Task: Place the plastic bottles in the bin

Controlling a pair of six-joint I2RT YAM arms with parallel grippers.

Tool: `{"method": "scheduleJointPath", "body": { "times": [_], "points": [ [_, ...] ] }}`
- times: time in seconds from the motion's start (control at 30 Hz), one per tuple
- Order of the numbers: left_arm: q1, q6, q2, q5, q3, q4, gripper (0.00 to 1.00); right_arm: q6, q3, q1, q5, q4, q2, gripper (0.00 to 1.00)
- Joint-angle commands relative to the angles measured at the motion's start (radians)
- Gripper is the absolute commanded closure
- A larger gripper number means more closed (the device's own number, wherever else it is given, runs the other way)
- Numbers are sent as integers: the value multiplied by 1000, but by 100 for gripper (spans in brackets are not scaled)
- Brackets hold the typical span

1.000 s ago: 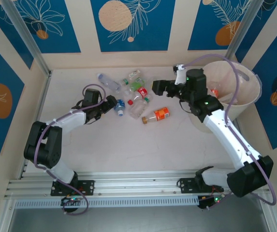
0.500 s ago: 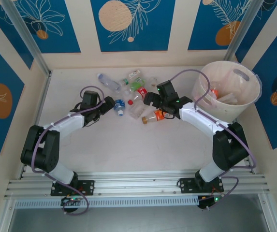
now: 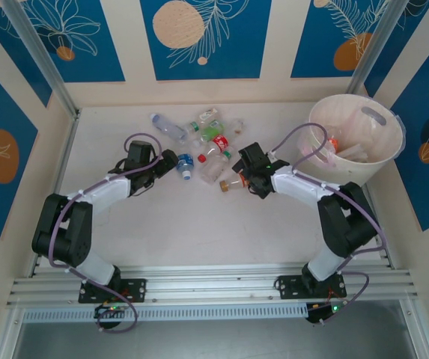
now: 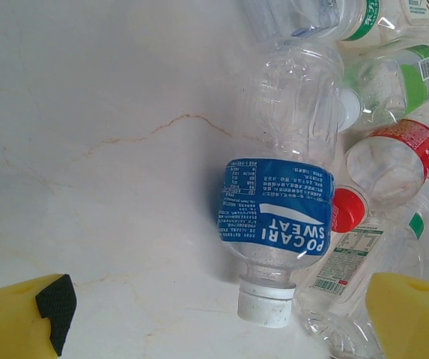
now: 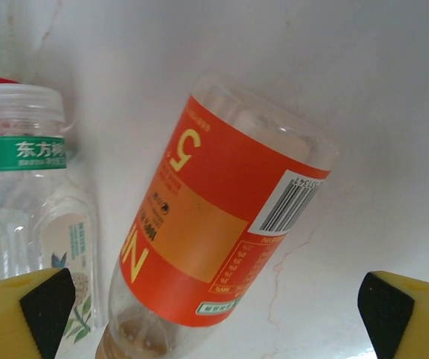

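Straddling the orange-labelled bottle (image 5: 213,224) — long axis 1-to-7 o'clock, neck at 7 — right hand (image 5: 215,303), spread wide, empty.

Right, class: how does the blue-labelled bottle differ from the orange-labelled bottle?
The blue-labelled bottle carries white lettering; the orange-labelled bottle carries yellow lettering and a barcode. The blue-labelled bottle lies just ahead of the left gripper; the orange-labelled bottle lies between the right gripper's open fingers. Both are clear plastic, lying on the table.

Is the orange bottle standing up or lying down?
Lying down. The orange bottle rests on its side on the white table, with its label facing up.
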Motion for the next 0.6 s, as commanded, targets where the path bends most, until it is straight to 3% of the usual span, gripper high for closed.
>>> {"method": "scheduleJointPath", "body": {
  "times": [0.0,0.13,0.33,0.57],
  "points": [
    [-4,16,-15,-1,-6,6,0,150,8,3,15,1,47,3],
    [-3,12,-17,0,-7,7,0,222,19,1,21,29,103,5],
    [-3,9,-17,0,-10,10,0,186,86,-45,20,49,195,6],
    [3,-2,-16,3,-14,11,0,153,106,-67,-14,120,258,18]
  ]
}}
